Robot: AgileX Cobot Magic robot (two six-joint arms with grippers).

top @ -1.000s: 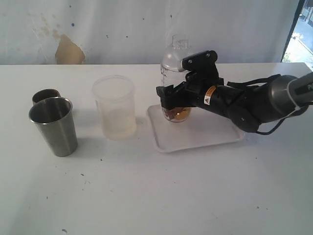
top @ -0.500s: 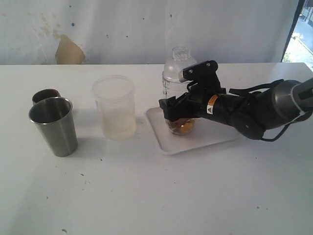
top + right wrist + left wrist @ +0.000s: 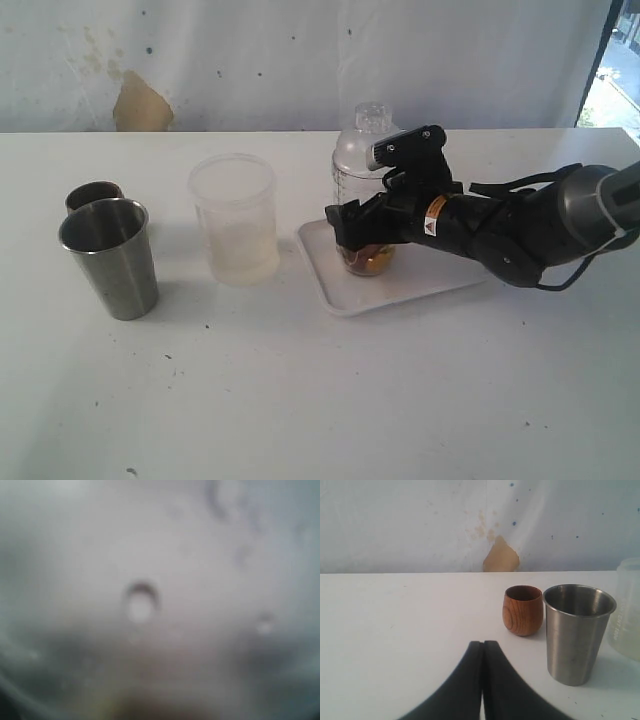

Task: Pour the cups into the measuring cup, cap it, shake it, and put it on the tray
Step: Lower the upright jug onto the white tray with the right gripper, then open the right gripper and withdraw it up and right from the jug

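Brushed-silver tumbler [image 3: 108, 258], wood-grained brown cup [image 3: 522, 610], milky tub [image 3: 235, 218], white tray [image 3: 400, 289]; clear measuring cup [image 3: 358, 158], amber at its base.

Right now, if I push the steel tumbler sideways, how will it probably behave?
The steel tumbler is narrower at its base than at its rim, so a push near the rim would probably tip it; low down it should slide. Its walls look thin, so likely light. The wooden cup stands close by, so it might be knocked.

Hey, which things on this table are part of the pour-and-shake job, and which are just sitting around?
Part of the job: measuring cup, tray, steel tumbler, brown cup.
Just lying about: frosted tub.
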